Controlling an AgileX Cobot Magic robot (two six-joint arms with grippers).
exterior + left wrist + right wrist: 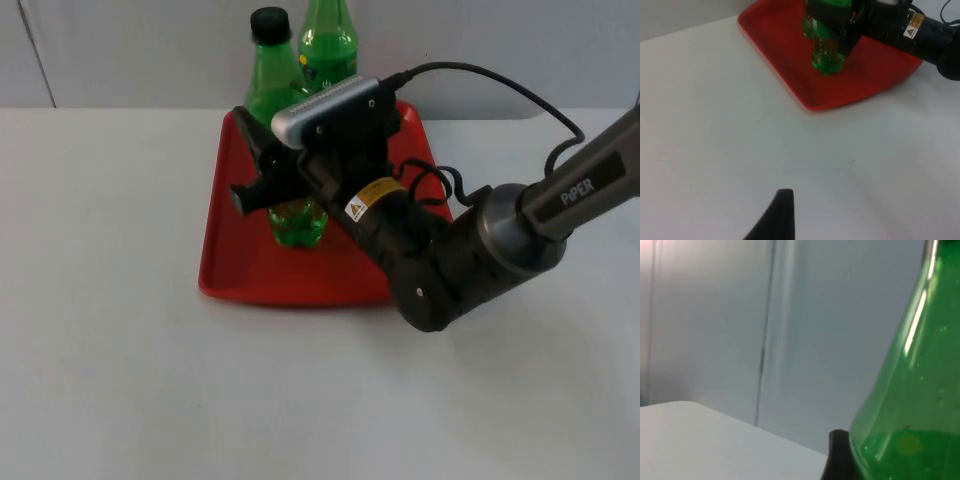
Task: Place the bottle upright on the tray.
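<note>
Right arm reaches in low and diagonal across red tray [235,265], wrist bent toward picture's left. Right gripper [272,180] clamped on green bottle [297,222] at mid-body. Bottle upright, base on tray floor (black cap on, second green bottle [330,40] behind it at tray's far edge). Left gripper [775,217] waits over bare white table [715,125], near tray; finger spread cannot be told.

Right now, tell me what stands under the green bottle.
The red tray is under the green bottle, held upright by the right gripper. The bottle's own base hides the contact itself.
</note>
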